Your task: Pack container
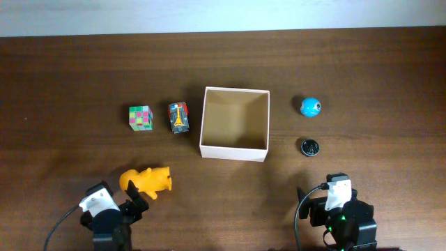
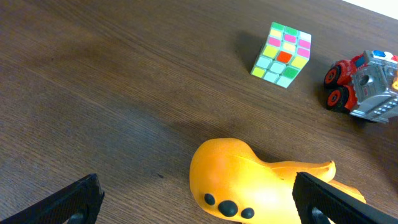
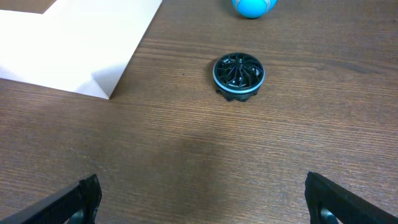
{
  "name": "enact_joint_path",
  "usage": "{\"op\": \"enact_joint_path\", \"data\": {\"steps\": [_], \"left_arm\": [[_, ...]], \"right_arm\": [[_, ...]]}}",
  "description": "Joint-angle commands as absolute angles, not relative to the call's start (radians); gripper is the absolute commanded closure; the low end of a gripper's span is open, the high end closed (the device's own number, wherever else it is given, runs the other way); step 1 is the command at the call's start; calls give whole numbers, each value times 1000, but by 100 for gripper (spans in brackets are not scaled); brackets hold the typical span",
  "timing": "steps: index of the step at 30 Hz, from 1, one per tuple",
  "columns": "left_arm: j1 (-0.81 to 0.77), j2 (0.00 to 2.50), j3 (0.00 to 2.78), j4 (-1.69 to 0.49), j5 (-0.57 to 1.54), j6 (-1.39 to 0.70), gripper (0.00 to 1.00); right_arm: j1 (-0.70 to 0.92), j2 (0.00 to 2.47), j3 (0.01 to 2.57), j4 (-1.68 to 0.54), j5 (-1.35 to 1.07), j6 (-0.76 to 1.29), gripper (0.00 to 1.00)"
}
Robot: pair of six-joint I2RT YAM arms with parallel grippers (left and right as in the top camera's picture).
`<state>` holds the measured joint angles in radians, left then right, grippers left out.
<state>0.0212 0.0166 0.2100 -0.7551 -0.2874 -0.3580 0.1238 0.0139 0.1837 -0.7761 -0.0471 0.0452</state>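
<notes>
The container point(image 1: 234, 149) is a square open box with white walls and a tan inside, at the table's middle; its white corner shows in the right wrist view point(image 3: 81, 43). An orange toy animal point(image 1: 148, 180) lies at the front left. My left gripper point(image 2: 199, 202) is open, with the orange toy point(image 2: 261, 183) lying on the table beyond its fingers. My right gripper point(image 3: 202, 199) is open and empty over bare table. A black round wheel point(image 3: 239, 76) lies ahead of it, with a blue ball point(image 3: 254, 6) beyond.
A colourful cube point(image 1: 141, 118) and a toy truck point(image 1: 179, 116) stand left of the container; both show in the left wrist view, the cube point(image 2: 282, 55) and the truck point(image 2: 367, 85). The blue ball point(image 1: 310, 107) and the wheel point(image 1: 309, 146) lie right of the container.
</notes>
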Motion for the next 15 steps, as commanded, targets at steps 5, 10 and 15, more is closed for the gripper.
{"op": "enact_joint_path", "data": {"steps": [5,10,15], "left_arm": [[27,6,196,-757,-281,-343,1],[27,6,196,-752,-275,-343,1],[27,6,196,-696,-116,-344,1]], "right_arm": [[117,4,179,-770,-52,45,2],[117,6,179,-769,-53,45,1],[117,6,179,-746,-175,45,1]]}}
